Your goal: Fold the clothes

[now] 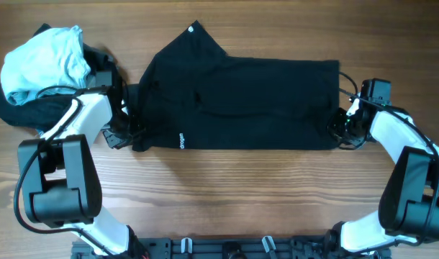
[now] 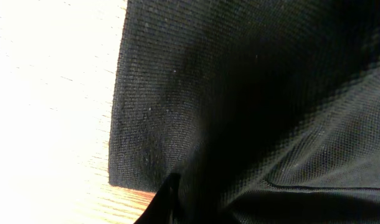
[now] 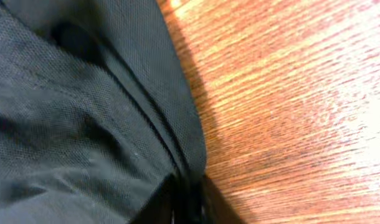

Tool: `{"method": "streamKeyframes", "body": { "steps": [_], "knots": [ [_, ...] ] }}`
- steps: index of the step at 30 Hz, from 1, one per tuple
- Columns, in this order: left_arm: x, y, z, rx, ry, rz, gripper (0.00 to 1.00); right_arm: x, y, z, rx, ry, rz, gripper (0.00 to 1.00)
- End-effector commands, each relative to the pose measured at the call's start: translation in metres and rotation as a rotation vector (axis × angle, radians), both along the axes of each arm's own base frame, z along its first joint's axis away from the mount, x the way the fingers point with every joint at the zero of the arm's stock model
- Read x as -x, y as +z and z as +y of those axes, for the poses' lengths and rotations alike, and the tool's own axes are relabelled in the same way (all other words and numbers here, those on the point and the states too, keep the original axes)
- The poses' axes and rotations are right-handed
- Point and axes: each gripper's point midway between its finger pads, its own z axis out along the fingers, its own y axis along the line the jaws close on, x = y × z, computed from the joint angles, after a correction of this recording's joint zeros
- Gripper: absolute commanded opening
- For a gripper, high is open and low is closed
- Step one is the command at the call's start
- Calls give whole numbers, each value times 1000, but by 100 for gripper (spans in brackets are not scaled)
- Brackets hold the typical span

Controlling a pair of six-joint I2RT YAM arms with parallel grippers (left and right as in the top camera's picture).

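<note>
A black garment (image 1: 241, 101) lies spread flat across the middle of the wooden table (image 1: 241, 194), with a small white logo near its front left edge. My left gripper (image 1: 129, 133) is at the garment's front left corner. In the left wrist view one dark finger (image 2: 177, 205) shows and the black fabric (image 2: 240, 93) covers most of the rest; the jaws look shut on the cloth. My right gripper (image 1: 340, 133) is at the front right corner. In the right wrist view its fingers (image 3: 187, 199) pinch the garment's hem (image 3: 65, 112).
A pile of clothes sits at the back left, a light blue piece (image 1: 43, 65) on top of dark cloth (image 1: 18, 111), just behind my left arm. Bare wood shows along the front of the table and beside both garment edges (image 3: 302, 93).
</note>
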Motion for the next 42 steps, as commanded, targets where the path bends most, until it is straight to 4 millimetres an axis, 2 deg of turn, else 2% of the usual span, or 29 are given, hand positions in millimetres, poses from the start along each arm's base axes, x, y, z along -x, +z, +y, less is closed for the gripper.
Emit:
{"method": "streamKeyframes", "body": {
  "steps": [1,3,6,7,8,12,16,19,22,25,26,27,29,31,33,34,36,38,40,42],
  "knots": [
    [17,-15,15,-64,3,62,12,28,-13,2,-28,-36,120,4],
    [18,-15,15,-63,3,70,13,45,-13,-10,10,-109,195,4],
    [25,-14,15,-61,2,95,15,75,-6,-42,142,-229,320,7],
    [27,-14,14,-60,1,106,18,79,-1,-52,175,-249,331,24],
    [30,-13,14,-56,1,118,30,70,4,-54,155,-196,288,58],
    [35,-6,2,10,3,125,46,48,18,-56,139,-183,199,68],
    [44,21,-3,36,-21,123,55,20,45,-70,179,-207,112,69],
    [36,62,-3,35,-45,30,57,-13,82,-75,174,-194,-7,69],
    [20,110,-3,25,-47,-115,65,-47,116,-70,119,-165,-143,70],
    [-11,168,-9,48,-58,-359,72,-82,151,-57,58,-32,-307,70],
    [-20,179,-13,69,-65,-421,67,-91,160,-47,20,36,-363,70],
    [-32,196,-19,98,-79,-512,57,-95,165,-39,-23,66,-395,70],
    [-38,206,-20,102,-86,-566,38,-88,162,-26,-92,67,-366,68],
    [-22,194,-19,100,-77,-481,26,-53,141,-19,-144,-40,-180,62],
    [-6,174,-12,60,-62,-383,22,-14,118,-5,-209,-122,3,57],
    [9,147,-8,38,-53,-286,21,24,85,6,-211,-90,144,63],
    [21,125,-8,43,-51,-215,33,46,59,5,-179,-102,215,77],
    [30,103,-8,45,-49,-159,45,61,42,9,-185,-115,251,84],
    [39,75,-9,52,-47,-106,52,77,25,13,-193,-151,294,85],
    [46,52,-10,57,-46,-64,53,88,12,14,-187,-191,319,85]
  ]
}}
